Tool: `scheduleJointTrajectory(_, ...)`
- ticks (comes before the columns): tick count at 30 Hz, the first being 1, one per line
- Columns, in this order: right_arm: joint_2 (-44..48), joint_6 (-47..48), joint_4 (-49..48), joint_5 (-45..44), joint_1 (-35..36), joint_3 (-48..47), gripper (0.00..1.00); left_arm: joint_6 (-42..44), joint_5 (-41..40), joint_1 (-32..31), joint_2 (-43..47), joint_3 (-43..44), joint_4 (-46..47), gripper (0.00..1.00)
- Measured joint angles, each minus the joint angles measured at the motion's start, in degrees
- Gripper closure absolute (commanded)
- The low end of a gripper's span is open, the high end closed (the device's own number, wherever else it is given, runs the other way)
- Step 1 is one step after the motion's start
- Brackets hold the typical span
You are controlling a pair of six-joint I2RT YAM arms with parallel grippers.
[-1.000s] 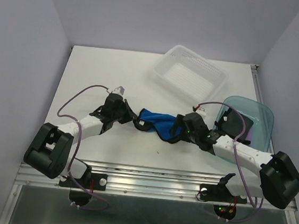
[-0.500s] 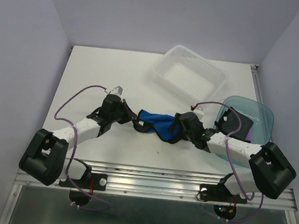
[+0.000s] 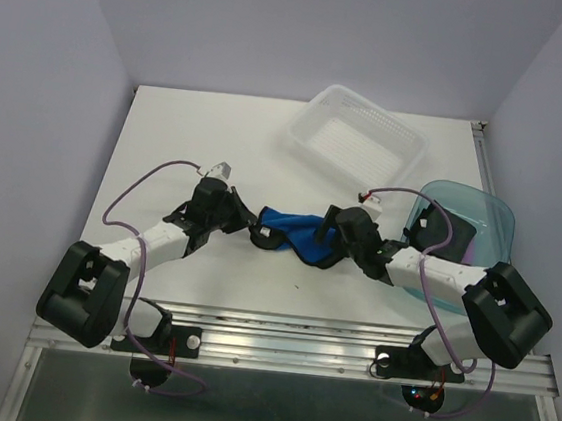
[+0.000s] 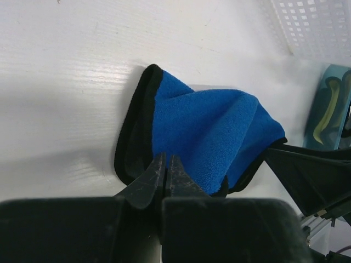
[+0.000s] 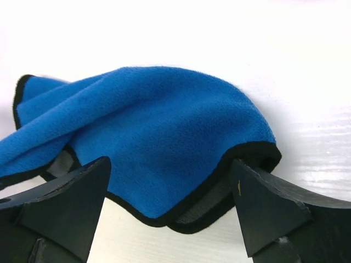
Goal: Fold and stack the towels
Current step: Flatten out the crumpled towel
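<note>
— Where is the towel for us just now?

— Crumpled on the worktop, between our two arms. It lies nearer to us than the basket and to the left of the tray. Our left end effector is clamped on the dark edging at the towel's left end, fingers together with the hem between them.

— And the other side?

— Our right end effector is spread wide, one finger on either side of the rounded right corner. Nothing is pinched there yet.

— How do we expect it to handle?

— Light and limp, we judge. It is a fleecy cloth with no stiffness, so it will sag and crease wherever we are not holding it. We think it is neither fragile nor slippery, and the pile should give the pads a good bite. What worries us is the corner, which is doubled over with a lower layer showing under the edge. We could catch both layers at once.

— So where do we take hold?

— On the dark edging at that right corner, opposite the left grip, and on one layer only if we can manage it. With two hemmed ends held, we can draw it taut and flat before folding. A pinch in the middle of the blue would only bunch it.
</note>
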State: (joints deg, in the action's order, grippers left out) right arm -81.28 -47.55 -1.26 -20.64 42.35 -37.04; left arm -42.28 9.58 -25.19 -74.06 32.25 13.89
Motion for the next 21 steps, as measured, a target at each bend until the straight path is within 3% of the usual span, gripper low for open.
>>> scheduleJointTrajectory(5,-0.83,0.00,-1.84,-1.01,0.00,0.00,0.15,0.02,0.00,0.00,-0.59,0.00,-0.04,1.00)
scheduleJointTrajectory(17,-5.01,-1.68,-8.33,-4.09,0.00,0.22,0.49,0.66,-0.17,0.00,-1.20,0.00,-0.63,1.00)
scheduleJointTrajectory(20,-6.99,-3.19,-8.09,-5.49,0.00,0.22,0.67,0.87,-0.48,0.00,-1.20,0.00,-1.25,1.00)
scheduleJointTrajectory(21,-7.50,-3.72,-7.98,-5.81,0.00,0.22,0.77,0.92,-0.63,0.00,-1.20,0.00,-1.44,1.00)
